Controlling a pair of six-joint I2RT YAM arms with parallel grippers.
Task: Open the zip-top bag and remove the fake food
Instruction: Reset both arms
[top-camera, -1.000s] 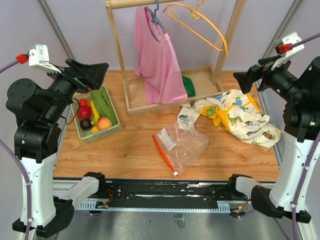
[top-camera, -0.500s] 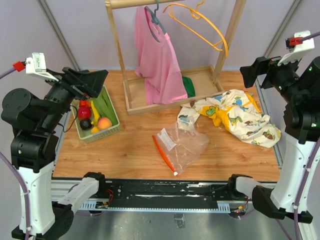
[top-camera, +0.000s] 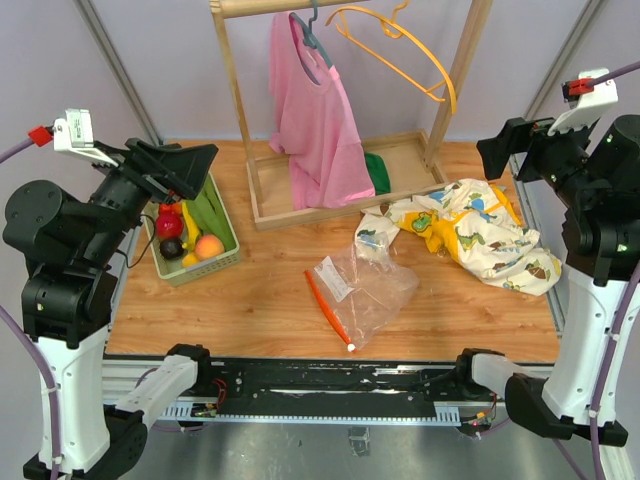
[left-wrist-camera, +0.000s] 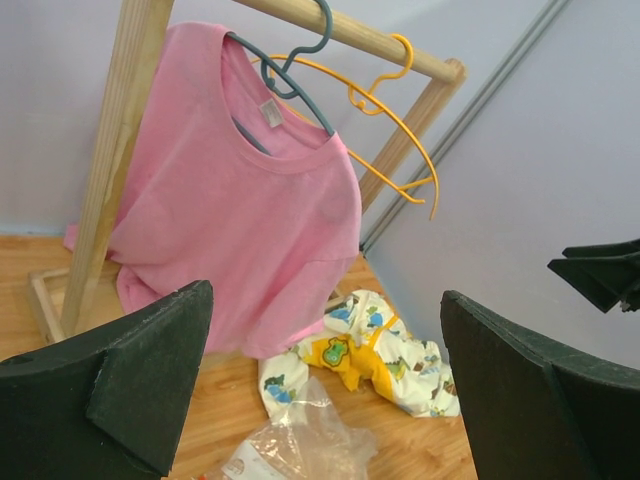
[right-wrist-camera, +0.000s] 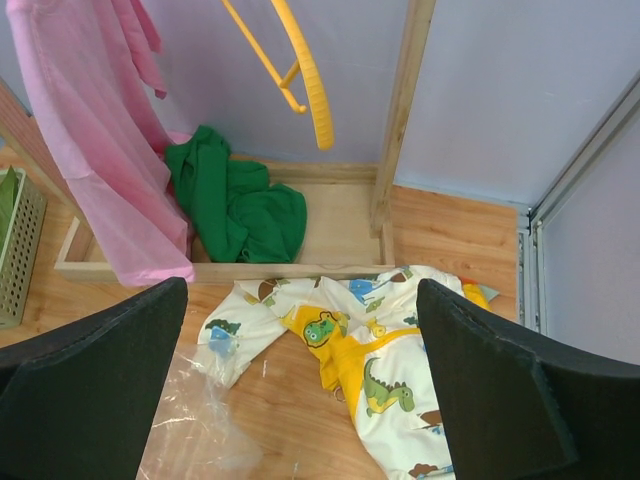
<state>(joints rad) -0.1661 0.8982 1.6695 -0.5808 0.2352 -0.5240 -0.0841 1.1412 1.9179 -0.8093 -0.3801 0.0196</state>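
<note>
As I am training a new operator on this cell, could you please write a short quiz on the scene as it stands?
1. True or false: the fake food is inside the zip-top bag.
2. How do the left gripper and the right gripper stand? A) both open, holding nothing; B) left shut on the bag; C) both shut, holding nothing.
3. Which hanger carries the pink T-shirt?

Key
1. False: it lies in the green tray, and the bag lies apart from it.
2. A.
3. The blue-grey hanger; the yellow hanger hangs bare.
</note>
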